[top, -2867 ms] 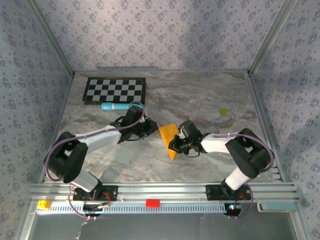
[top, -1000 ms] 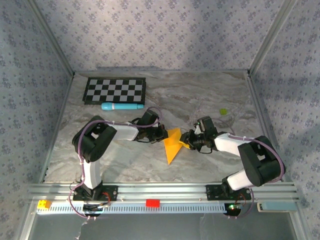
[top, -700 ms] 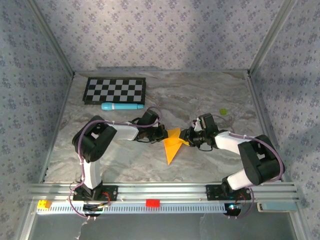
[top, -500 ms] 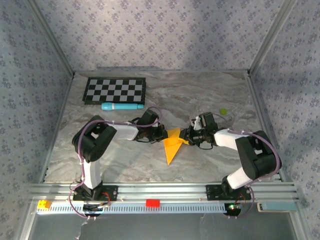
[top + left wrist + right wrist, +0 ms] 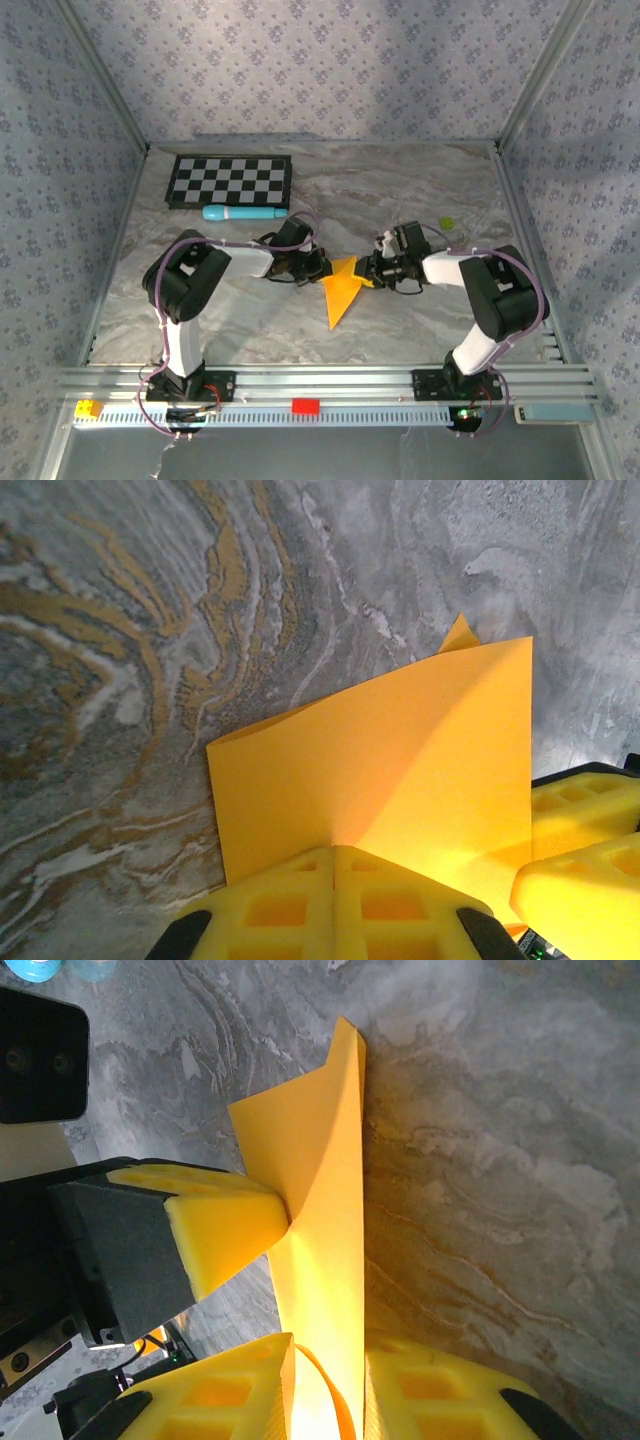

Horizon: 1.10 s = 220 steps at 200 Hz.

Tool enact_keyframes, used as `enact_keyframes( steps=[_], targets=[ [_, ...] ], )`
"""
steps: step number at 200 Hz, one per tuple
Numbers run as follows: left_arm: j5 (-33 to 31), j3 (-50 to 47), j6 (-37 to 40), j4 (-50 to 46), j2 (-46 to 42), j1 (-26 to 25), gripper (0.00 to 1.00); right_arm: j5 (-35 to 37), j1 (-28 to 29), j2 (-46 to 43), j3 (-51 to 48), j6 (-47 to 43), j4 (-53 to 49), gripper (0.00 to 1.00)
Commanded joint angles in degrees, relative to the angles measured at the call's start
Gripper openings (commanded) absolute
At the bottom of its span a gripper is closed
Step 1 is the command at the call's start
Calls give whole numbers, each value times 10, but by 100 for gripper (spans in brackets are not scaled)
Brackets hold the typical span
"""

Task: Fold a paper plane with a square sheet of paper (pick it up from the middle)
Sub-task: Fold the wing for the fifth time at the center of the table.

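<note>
The left gripper (image 5: 335,852) was pressed shut on one edge of the paper (image 5: 400,750), and the right gripper (image 5: 328,1352) was closing on the opposite edge. The folded triangle sat between them at mid-table (image 5: 420,190). A fold seemed in hand. Next, the crease likely needed pressing flat.

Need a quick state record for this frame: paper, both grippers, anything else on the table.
paper: orange sheet, folded to a triangle, mid-table, tip toward the arm bases
left gripper: jaws shut on the sheet's left side
right gripper: jaws closing on its right side
fold stage: no dart shape yet
other items: checkerboard, light-blue cylinder, yellow-green bit; none touched
</note>
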Motion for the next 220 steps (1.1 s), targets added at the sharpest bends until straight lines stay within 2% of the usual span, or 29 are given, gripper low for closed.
enact_keyframes(
  steps=[1, 18, 69, 97, 109, 120, 153, 189, 220],
  targets=[
    [8, 11, 13, -24, 9, 3, 0, -20, -4, 16, 14, -25, -10, 24],
    [8, 11, 14, -26, 8, 3, 0, -27, -5, 19, 16, -29, -9, 23],
    [-3, 5, 11, -21, -9, 3, 1, -31, -11, 19, 22, -45, -26, 8],
    [-24, -5, 13, -17, -46, 1, 15, -20, -12, 1, 13, -28, -26, 2],
    [-38, -6, 14, -26, -65, 2, 26, 3, -13, -8, 6, -4, -28, 0],
    [-50, -10, 18, -30, -81, 1, 28, 20, -13, -19, -11, 28, 0, 0],
    [-49, -14, 15, -33, -96, -9, 21, 50, -9, -41, -54, 113, 79, 1],
    [-38, 2, -5, -26, -59, -25, 11, 62, -3, -48, -61, 122, 84, 2],
    [-36, 9, -23, -12, -22, -34, 7, 62, -3, -56, -64, 120, 79, 5]
  ],
)
